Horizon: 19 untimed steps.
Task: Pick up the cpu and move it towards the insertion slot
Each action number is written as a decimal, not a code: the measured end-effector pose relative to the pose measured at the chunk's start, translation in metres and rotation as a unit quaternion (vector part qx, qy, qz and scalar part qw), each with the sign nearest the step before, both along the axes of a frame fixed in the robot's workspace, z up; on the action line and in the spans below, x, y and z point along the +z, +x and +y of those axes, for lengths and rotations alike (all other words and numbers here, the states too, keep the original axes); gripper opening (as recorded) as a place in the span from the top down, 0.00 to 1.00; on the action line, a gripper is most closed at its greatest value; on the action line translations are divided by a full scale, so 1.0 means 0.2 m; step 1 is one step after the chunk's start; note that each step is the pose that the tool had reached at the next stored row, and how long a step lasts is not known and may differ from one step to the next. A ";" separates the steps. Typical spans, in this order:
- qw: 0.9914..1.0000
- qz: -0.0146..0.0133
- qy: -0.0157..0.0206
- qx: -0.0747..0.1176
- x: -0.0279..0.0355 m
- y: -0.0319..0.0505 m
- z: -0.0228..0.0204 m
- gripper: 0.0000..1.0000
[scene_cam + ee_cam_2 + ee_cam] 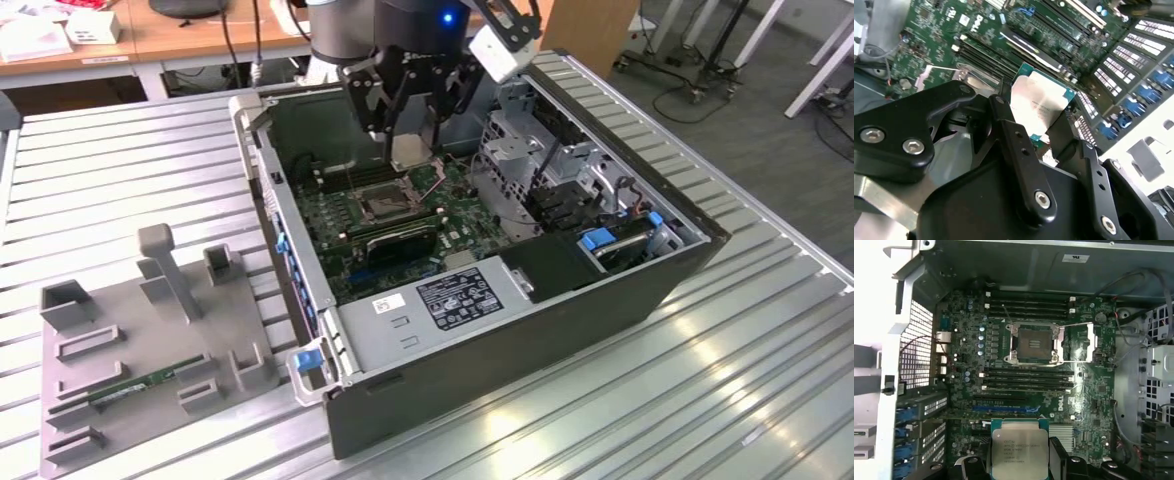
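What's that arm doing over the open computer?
The robot arm's tool is shut on the cpu, a flat silvery chip, and holds it in the air above the motherboard inside the open computer case. The insertion slot, a square socket with a metal frame, sits empty and open on the board, a short way off from the chip.

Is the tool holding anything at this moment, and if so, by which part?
Yes. The tool holds the cpu, its fingers pinching two opposite side edges, with the metal top left exposed. It hangs above the motherboard, apart from the insertion slot.
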<state>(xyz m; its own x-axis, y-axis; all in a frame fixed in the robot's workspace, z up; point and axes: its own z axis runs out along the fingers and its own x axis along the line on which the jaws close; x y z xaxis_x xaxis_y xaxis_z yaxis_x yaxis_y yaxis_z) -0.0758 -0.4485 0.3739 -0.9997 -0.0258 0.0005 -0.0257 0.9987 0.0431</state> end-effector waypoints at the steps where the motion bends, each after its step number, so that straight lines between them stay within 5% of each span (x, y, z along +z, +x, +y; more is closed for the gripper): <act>1: 1.000 0.000 0.000 0.000 0.000 0.013 0.000 0.46; 8: 1.000 0.000 0.000 0.000 -0.001 0.091 0.000 0.46; 19: 1.000 0.000 0.000 0.000 -0.002 0.094 0.000 0.46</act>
